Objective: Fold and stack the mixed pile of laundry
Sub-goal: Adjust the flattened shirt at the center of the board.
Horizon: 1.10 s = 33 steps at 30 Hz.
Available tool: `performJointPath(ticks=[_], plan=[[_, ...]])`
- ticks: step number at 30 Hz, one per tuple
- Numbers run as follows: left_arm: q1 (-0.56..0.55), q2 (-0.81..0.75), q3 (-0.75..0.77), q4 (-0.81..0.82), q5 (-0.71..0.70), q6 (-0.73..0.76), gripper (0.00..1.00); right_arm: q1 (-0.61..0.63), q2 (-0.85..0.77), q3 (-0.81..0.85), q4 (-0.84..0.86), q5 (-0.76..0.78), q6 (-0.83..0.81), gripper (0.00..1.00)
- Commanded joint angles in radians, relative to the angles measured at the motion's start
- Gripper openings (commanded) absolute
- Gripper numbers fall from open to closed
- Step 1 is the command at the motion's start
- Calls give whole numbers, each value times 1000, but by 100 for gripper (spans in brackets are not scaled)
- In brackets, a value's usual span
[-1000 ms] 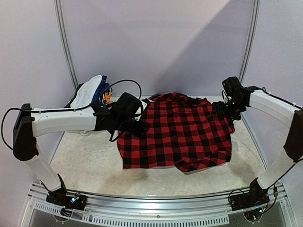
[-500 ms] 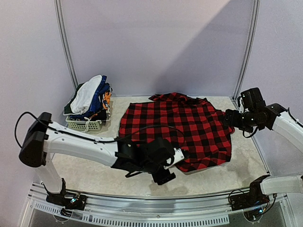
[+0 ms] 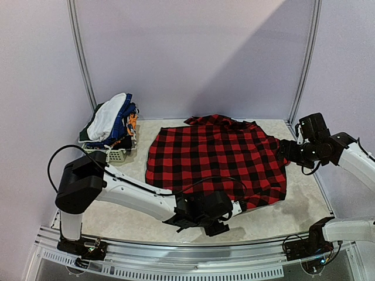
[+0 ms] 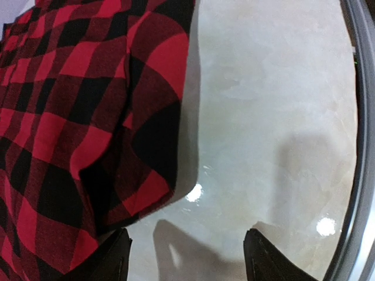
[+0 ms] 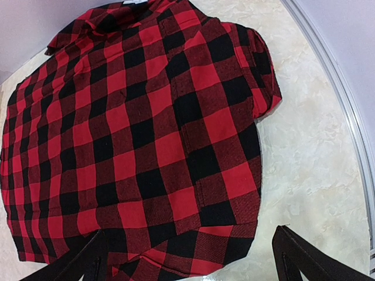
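A red-and-black plaid shirt (image 3: 217,158) lies spread flat on the table. My left gripper (image 3: 220,221) hangs low over the table at the shirt's near edge. In the left wrist view my left gripper (image 4: 187,263) is open over bare table. Its left finger (image 4: 114,260) sits at the shirt's (image 4: 88,117) folded corner. My right gripper (image 3: 286,151) hovers open at the shirt's right edge. In the right wrist view my right gripper (image 5: 187,263) spans the shirt's (image 5: 146,129) hem from above, with nothing held. The rest of the mixed laundry pile (image 3: 111,117) sits heaped in the basket.
A small white lattice basket (image 3: 111,154) stands at the back left corner. The table's metal front rail (image 3: 193,246) runs just below my left gripper and shows as a grey rim (image 4: 364,117) in the left wrist view. Purple walls close in the back and sides.
My left arm swung from the shirt's back left edge round to its near edge and dropped low, its jaws narrowing. My right arm shifted a little to the right, still over the shirt's edge.
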Motion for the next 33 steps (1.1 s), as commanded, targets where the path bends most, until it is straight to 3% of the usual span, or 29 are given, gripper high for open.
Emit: performJointPath(ticks=[1,10,15,18,22,33], plan=[[-13,41,31,88,-84,48,66,8,-18,-14,-4,-1,-8,99],[-6,126,90,146,-159,102,52,8,-21,-15,-5,-6,-19,99],[2,143,105,160,-162,116,28,8,-26,-17,-4,-6,-23,99],[3,138,111,165,-148,118,0,8,-27,-20,-1,-6,-25,99],[5,97,119,139,-94,85,0,8,-25,-24,6,-5,-22,99],[96,-102,197,-111,312,-143,0,8,-28,-17,17,4,-21,99]])
